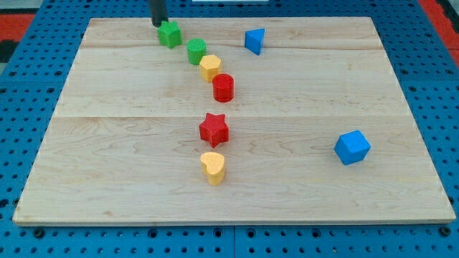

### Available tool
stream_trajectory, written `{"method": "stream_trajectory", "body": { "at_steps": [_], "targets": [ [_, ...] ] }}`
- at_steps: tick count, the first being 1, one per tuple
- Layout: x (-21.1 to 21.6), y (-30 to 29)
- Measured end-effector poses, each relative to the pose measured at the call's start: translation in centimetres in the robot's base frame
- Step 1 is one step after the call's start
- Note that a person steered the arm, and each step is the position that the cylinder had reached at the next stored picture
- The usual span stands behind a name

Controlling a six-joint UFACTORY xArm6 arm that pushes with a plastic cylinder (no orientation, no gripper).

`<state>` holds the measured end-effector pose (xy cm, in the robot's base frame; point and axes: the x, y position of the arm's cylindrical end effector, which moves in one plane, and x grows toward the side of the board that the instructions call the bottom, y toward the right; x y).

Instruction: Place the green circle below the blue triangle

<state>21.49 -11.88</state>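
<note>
The green circle (196, 51) sits near the view's top, left of centre. The blue triangle (254, 40) lies to its right, a little higher, apart from it. My tip (158, 24) is at the view's top left, touching or almost touching the upper left side of a green star-shaped block (170, 34). That green star lies just up and left of the green circle, with a small gap between them.
A yellow hexagon (210, 67) and a red cylinder (223, 87) follow the green circle down to the right. A red star (214, 129) and a yellow heart (213, 167) lie at centre. A blue cube (352, 147) sits at right. The wooden board (107, 143) rests on blue pegboard.
</note>
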Motion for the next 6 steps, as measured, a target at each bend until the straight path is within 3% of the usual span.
{"method": "stream_trajectory", "body": {
  "at_steps": [2,4,5,6],
  "targets": [
    [5.7,2.0],
    [9.8,11.3],
    [14.8,11.7],
    [17.0,11.8]
  ]
}}
